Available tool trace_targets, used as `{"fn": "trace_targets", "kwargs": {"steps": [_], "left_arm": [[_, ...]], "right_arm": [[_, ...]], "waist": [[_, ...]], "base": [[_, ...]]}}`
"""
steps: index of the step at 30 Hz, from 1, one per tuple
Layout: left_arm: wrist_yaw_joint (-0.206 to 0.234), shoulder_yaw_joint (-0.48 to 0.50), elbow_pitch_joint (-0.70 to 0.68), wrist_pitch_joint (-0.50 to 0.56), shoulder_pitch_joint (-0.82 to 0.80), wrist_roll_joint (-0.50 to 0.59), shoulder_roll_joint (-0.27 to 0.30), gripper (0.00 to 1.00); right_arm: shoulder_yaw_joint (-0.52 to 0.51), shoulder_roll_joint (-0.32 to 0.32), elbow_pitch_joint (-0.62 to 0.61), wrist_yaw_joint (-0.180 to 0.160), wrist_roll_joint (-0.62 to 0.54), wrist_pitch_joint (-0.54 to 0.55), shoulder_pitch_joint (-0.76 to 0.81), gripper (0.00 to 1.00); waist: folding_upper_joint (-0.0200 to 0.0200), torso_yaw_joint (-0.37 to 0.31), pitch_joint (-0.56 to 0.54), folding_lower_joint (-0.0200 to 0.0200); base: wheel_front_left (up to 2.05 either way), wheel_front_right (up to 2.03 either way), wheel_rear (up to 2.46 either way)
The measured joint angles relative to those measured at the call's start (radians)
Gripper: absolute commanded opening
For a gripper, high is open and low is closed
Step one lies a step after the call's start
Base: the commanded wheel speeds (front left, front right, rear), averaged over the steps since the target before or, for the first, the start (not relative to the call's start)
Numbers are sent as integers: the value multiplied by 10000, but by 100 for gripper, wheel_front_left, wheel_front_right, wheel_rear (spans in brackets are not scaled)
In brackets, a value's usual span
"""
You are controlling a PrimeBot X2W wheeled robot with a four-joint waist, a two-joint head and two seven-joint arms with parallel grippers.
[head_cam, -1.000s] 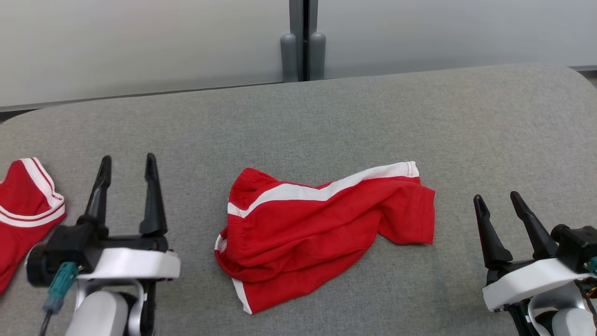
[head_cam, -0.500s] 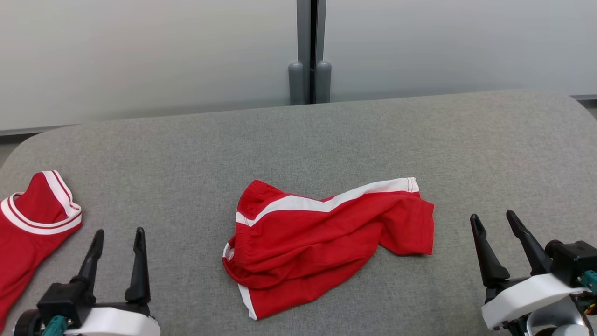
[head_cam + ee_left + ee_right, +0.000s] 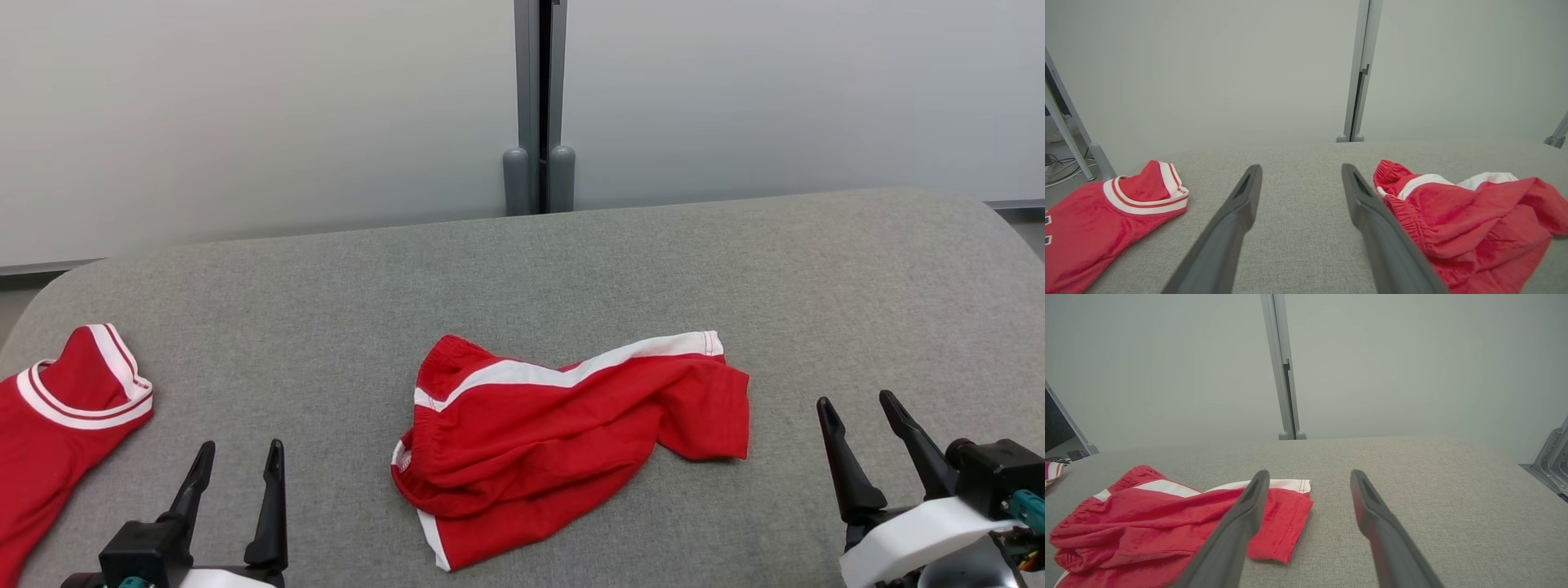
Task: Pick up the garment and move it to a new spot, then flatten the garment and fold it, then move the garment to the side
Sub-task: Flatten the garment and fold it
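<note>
The red shorts point(image 3: 563, 441) lie crumpled on the grey table point(image 3: 735, 269), straight out on the near side of the grey post point(image 3: 538, 175) behind the table's far edge. Their white side stripe is turned towards the post and their waistband is on the left. Neither gripper touches them. The left gripper point(image 3: 242, 447) sits well left of the post's line, apart from the waistband, fingers spread with nothing between them. The right gripper point(image 3: 854, 400) sits well right of that line, apart from the leg hem, fingers likewise parted and empty. A red jersey point(image 3: 57, 425) lies farthest left of the post, at the table's edge.
</note>
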Motion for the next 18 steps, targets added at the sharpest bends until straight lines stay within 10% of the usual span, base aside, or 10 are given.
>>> {"fn": "trace_targets", "kwargs": {"steps": [18], "left_arm": [[-50,-518,109,481,-347,-2,-54,100]], "right_arm": [[-63,81,-31,0,-54,25,7,100]], "waist": [[0,62,-3,0]], "base": [[0,0,0]]}}
